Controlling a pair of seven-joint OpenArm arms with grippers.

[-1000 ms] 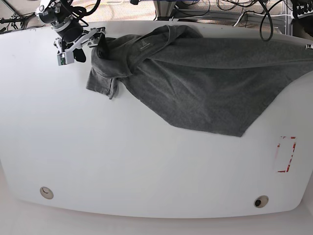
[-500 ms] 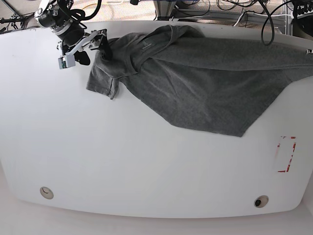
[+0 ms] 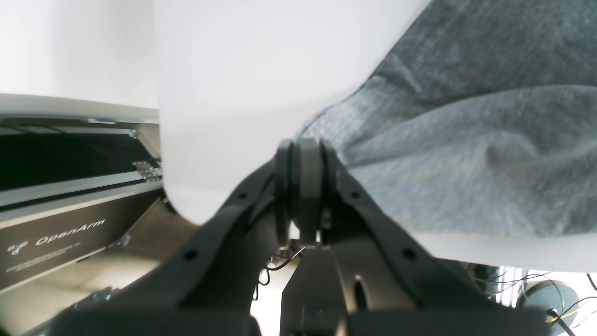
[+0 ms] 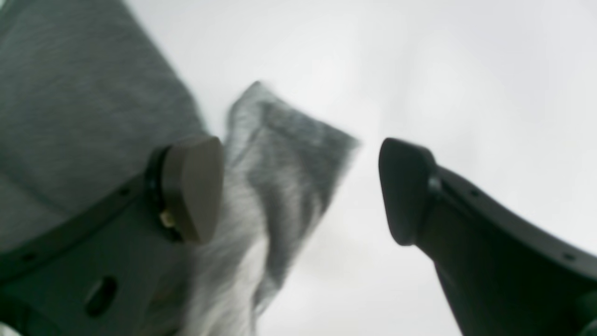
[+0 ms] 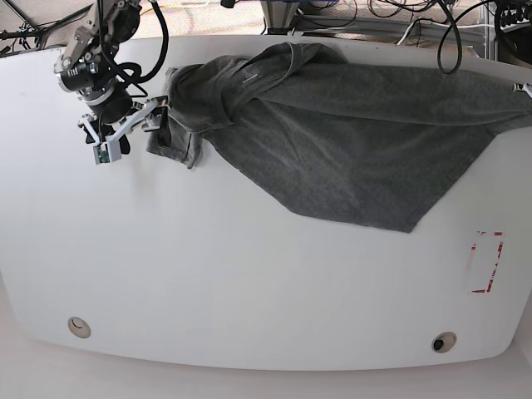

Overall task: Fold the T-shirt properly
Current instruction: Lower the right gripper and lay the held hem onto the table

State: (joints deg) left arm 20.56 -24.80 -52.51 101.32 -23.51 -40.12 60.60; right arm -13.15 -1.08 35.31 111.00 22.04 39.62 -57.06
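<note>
A wide white table (image 5: 249, 274) fills the overhead view, and one dark grey T-shirt (image 5: 349, 141) lies crumpled across its far half, stretched from the far left toward the right edge. Nothing else lies on the cloth. A short sleeve (image 5: 170, 137) sticks out at the shirt's left end, lying flat on the table. On the bare table near the right edge is one red-outlined rectangle (image 5: 486, 262). Two small round fittings sit near the front edge, one at the left (image 5: 79, 326) and one at the right (image 5: 443, 342). Cables and metal framing (image 5: 374, 12) crowd the space behind the table.

Two arms are at work. The right arm (image 5: 96, 50) reaches in from the far left corner and angles down toward the sleeve. The right gripper (image 5: 137, 129) sits just beside the sleeve's left edge, with its fingers spread wide. In its own wrist view one finger (image 4: 191, 186) lies over the grey fabric, the other finger stands over bare white table, and the blurred sleeve end (image 4: 280, 186) is between them, not pinched.

The left gripper (image 3: 301, 186) is at the table's far right edge, barely visible from overhead. In its wrist view the two fingertips are pressed together, right at the shirt's edge where the cloth meets the table rim. Whether any fabric is caught between them cannot be told. Beyond the table edge in that view is a dark panel (image 3: 56, 233) with white lettering.
</note>
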